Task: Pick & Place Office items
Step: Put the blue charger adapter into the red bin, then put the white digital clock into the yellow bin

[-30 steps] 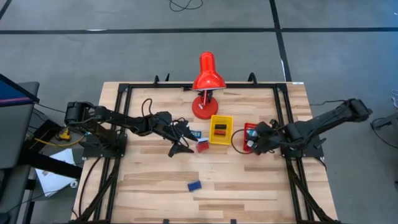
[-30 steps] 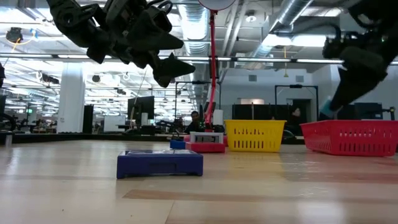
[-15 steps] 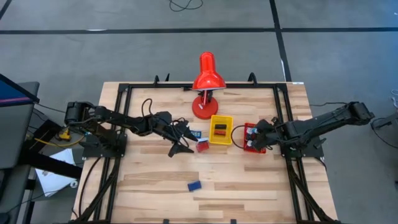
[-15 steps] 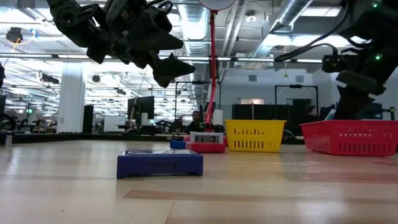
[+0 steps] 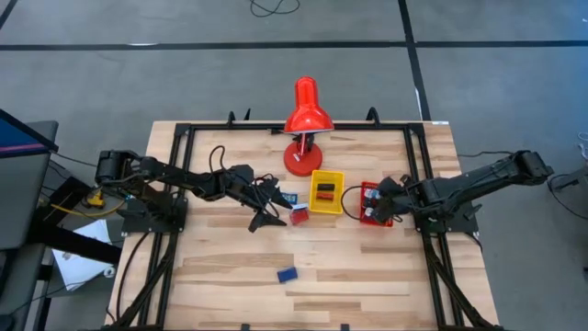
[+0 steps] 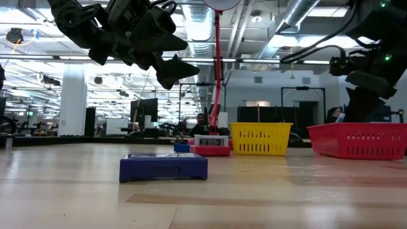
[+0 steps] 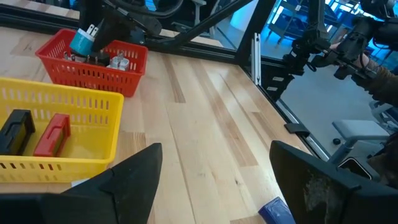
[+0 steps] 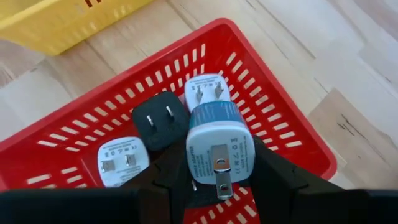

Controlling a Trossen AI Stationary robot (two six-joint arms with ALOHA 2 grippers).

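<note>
My right gripper [image 5: 370,210] hangs over the red basket [image 5: 378,222] at the table's right, shut on a white-and-blue plug charger [image 8: 217,146]. A black charger [image 8: 160,121] and two white ones [image 8: 121,163] lie in that basket. My left gripper [image 5: 273,208] hovers open above the table's middle, with nothing between its fingers. Below and beside it, a red piece [image 5: 299,216] and a blue piece [image 5: 289,198] lie on the wood. A blue block [image 5: 288,274] lies flat nearer the front edge. The yellow basket [image 5: 313,193] holds a black and a red block. My right gripper pinches the charger by two opposite sides [image 8: 191,158] between its two fingers [image 8: 273,171]. The fingers slant down from the table's right. The charger's pronged face [image 8: 219,167] is turned up toward the wrist. It hangs clear above the chargers in the basket.
A big red desk lamp [image 5: 304,115] stands at the far middle, just behind the yellow basket. A black frame [image 5: 184,138] runs round the table's edges. Bare wood lies along the near half around the blue block.
My right gripper has sunk a little over the red basket with the charger still in its hold, then slowed to a creep.
</note>
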